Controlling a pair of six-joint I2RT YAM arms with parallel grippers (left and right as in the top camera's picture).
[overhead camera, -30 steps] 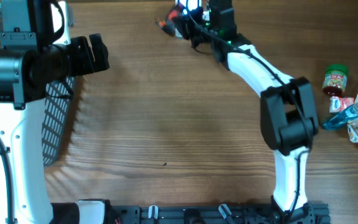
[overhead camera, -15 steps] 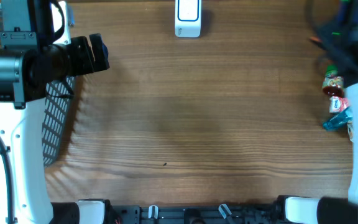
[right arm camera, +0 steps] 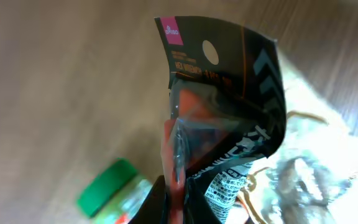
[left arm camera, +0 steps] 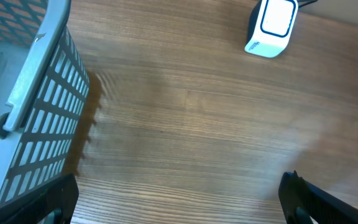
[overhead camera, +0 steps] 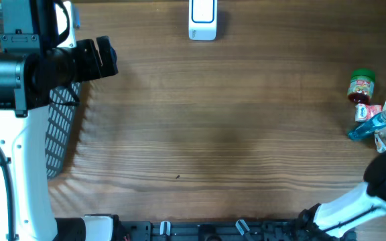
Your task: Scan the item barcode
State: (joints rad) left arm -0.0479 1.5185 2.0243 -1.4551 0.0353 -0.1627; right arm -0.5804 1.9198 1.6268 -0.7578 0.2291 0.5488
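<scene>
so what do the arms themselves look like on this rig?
Left arm: white links, black cylindrical joint housings, black jaws, a black cable along the lower link. Right arm: same white link and black joint; the rest is outside the overhead view.

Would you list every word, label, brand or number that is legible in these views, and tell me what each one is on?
Nothing can be read for certain.
On the packet: a pink corner tag with white letters, white print lines and small print lower down, all blurred.
On the scanner: a faint mark, too small to read.
On the jar: a red label, too small to read.
On the bottle: a white label, too small to read.
</scene>
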